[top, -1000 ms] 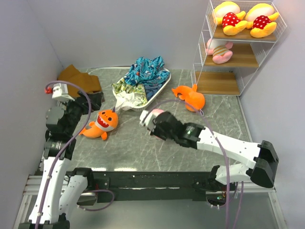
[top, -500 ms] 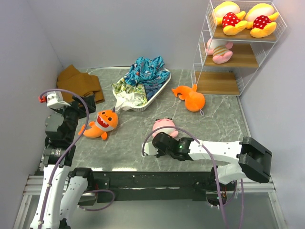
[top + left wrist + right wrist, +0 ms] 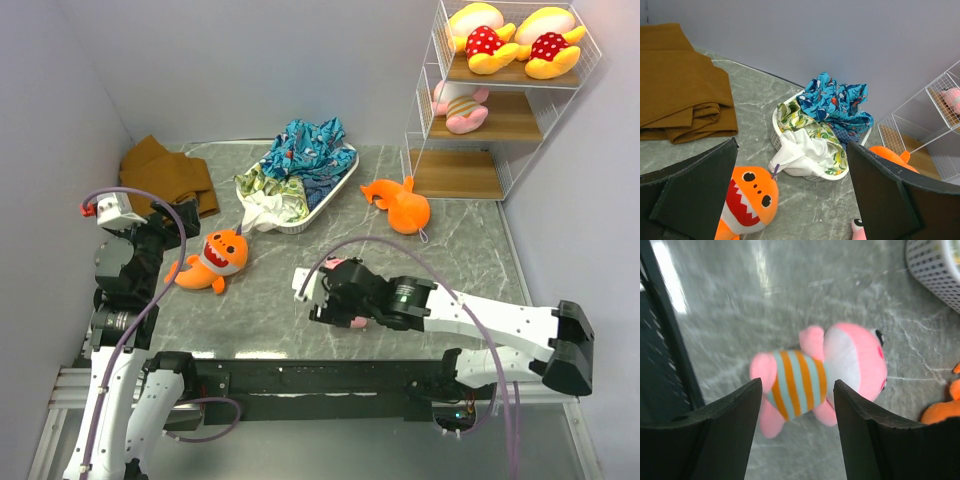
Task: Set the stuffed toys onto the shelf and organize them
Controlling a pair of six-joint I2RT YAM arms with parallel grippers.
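Your right hand [image 3: 796,385] is released: its fingers [image 3: 730,425] stand apart above the pink toy [image 3: 820,372] and grip nothing. The toy lies on its back on the desk [image 3: 765,300], striped belly up. In the wrist view its long axis runs 9 to 3 o'clock, with the head at 3 and the feet toward 8. From above, the hand covers most of it, close to the desk's near edge and about midway across.

Your left hand [image 3: 791,145] is spread wide and holds nothing; it hangs over the left side of the desk.

From the right hand, the near shark [image 3: 215,258] lies at 10 o'clock, face up, its axis 8 to 2 with the head at 2. The far shark [image 3: 400,205] lies at 1 o'clock. The tray [image 3: 343,178] heaped with cloth [image 3: 305,150] sits at 12, and the brown cloth [image 3: 165,170] is in the far left corner. The shelf [image 3: 500,130] stands in the far right corner, with two yellow toys [image 3: 485,40] on its top board and a second pink toy [image 3: 460,108] on the middle one.

The desk is grey and marbled; the walls [image 3: 250,70] are plain pale grey.

A second ago the right hand was clenched on the pink toy, farther out. Now the toy is down and the fingers have parted.
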